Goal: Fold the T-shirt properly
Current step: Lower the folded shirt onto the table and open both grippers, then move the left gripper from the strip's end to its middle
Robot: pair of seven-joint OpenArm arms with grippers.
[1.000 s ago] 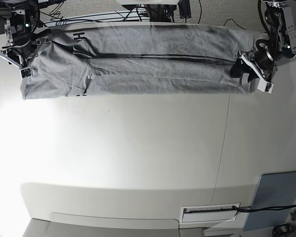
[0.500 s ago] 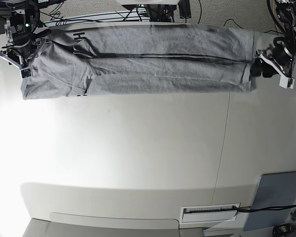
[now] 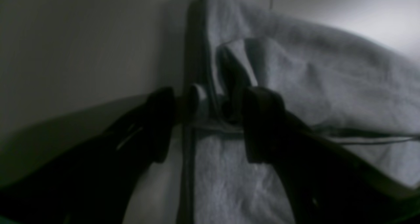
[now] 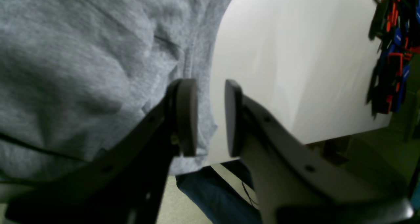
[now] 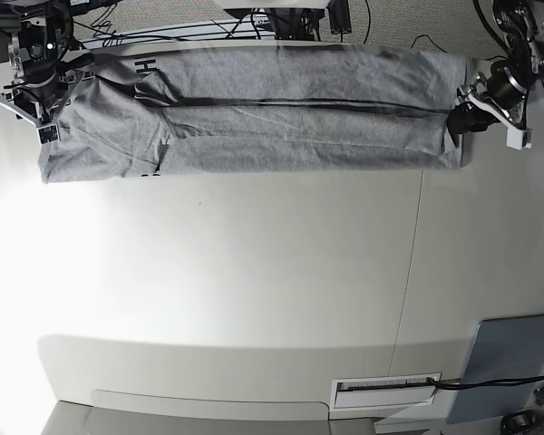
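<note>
The grey T-shirt (image 5: 281,118) lies folded into a long strip along the far side of the table, with black letters showing near its left end. My left gripper (image 5: 457,122) stands open at the strip's right end. In the left wrist view its dark fingers (image 3: 262,125) straddle the edge of the T-shirt (image 3: 311,86), one over cloth and one over bare table. My right gripper (image 5: 29,116) is at the strip's left end. It (image 4: 210,119) is open with bare table showing in the gap, and its left finger (image 4: 187,119) hangs over the hem of the T-shirt (image 4: 82,69).
A flat grey-blue panel (image 5: 512,362) lies at the near right corner, beside a white slotted plate (image 5: 385,391). Cables (image 5: 208,23) run behind the far edge. A seam (image 5: 412,272) crosses the white table. A red and black bundle (image 4: 390,53) hangs past the table edge.
My left gripper drew back off the shirt's right end, out to the right, then came part of the way back to that end. The right arm and the shirt have not moved, except that the shirt's right end has shifted a little.
</note>
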